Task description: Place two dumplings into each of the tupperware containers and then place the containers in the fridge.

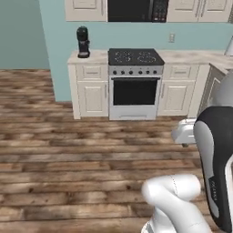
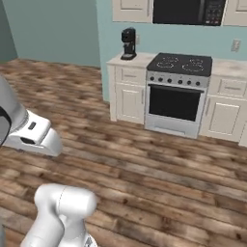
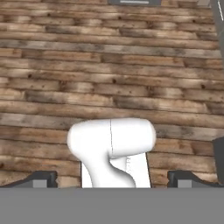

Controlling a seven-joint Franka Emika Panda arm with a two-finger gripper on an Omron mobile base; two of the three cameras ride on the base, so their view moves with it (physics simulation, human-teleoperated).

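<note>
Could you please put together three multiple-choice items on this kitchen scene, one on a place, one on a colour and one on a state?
1. Where does the coffee machine stand?
A. On the counter left of the stove
B. On the floor
C. On top of the microwave

2. What colour is the wall behind the stove?
A. Red
B. Pale blue-green
C. Black

3. How is the tool in the hand view?
A. Shut on a plate
B. Shut on a cup
C. Open, fingertips wide apart, holding nothing

Answers:
1 A: in both base views the dark machine sits on the pale counter beside the stove's left edge.
2 B: the wall is pale teal.
3 C: the two dark fingertips stand far apart over the wooden floor, with nothing between them.
</note>
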